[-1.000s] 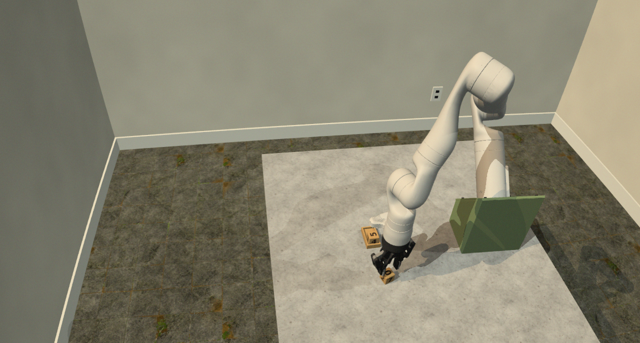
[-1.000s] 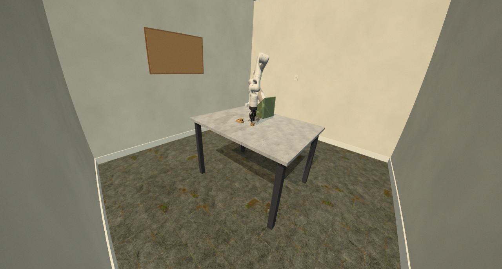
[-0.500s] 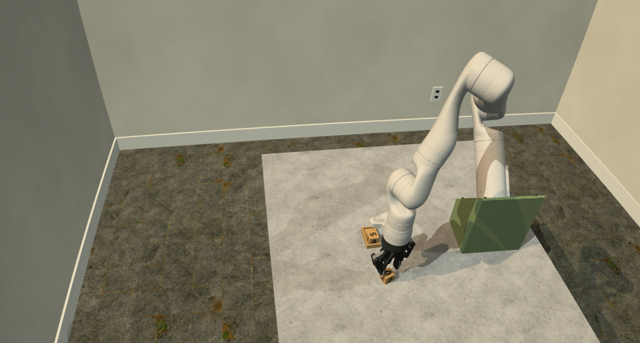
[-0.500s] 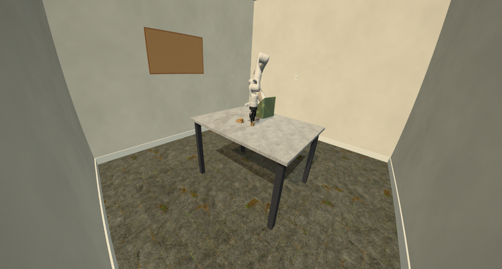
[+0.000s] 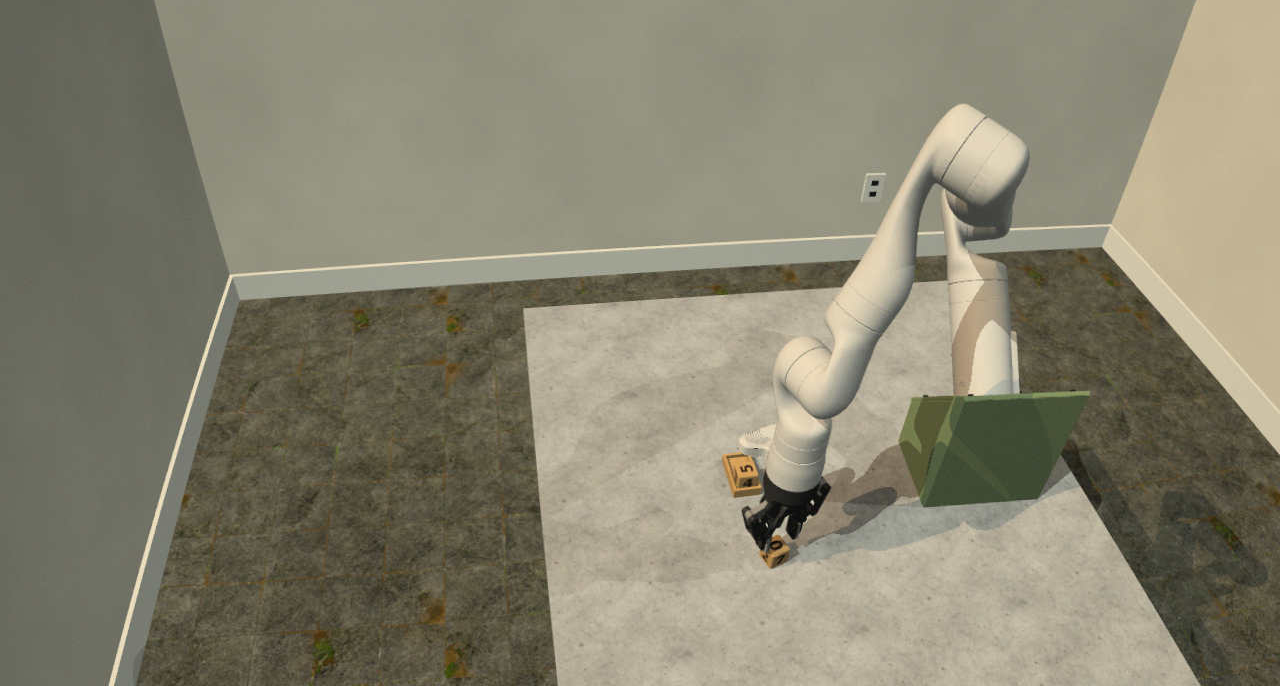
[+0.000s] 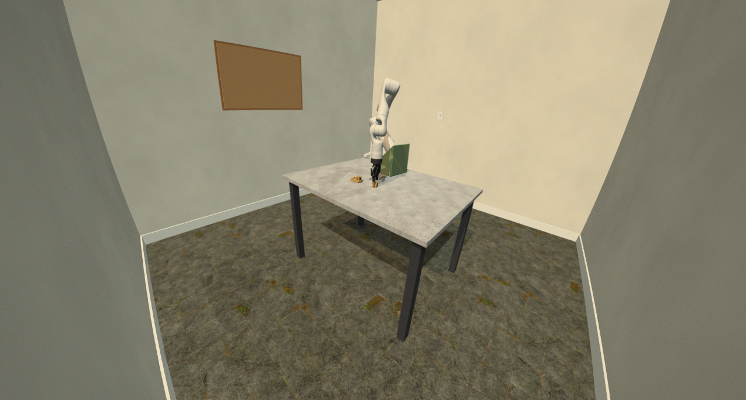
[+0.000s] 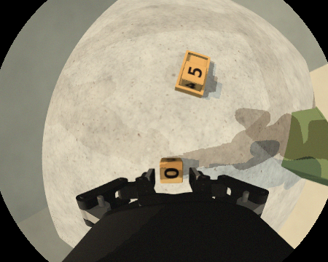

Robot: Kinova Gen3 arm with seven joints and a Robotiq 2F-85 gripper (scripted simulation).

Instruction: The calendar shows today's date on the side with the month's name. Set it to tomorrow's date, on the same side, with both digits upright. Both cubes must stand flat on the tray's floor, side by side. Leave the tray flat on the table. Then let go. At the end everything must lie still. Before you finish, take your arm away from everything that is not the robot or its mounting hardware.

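Resting on the grey table top [image 5: 895,592], the loose digit cube [image 5: 776,552] sits between the fingers of the gripper [image 5: 775,533] with its "0" face turned upward, the digit lying on its side as the wrist view shows it [image 7: 171,170]. Both fingertips flank the cube at half spread; whether they press on its sides or only bracket it cannot be told. Well apart from this cube, toward the rear wall in the top view, stands the wooden tray [image 5: 735,480], its long axis running roughly from the gripper side toward the rear wall in the wrist view; it carries the second cube [image 5: 746,471] with "5" upward and a "4" on the adjoining face. Count: two cubes, one tray. One cube place in the tray stands vacant. Beyond the tray appears a small white part of the robot's arm, partly hidden by the forearm [image 5: 796,431]. To the side, a green slanted panel [image 5: 993,445] stands on the table in front of the arm's base column, clear of the line between cube and tray. One corkboard [image 6: 258,76] hangs on the wall.
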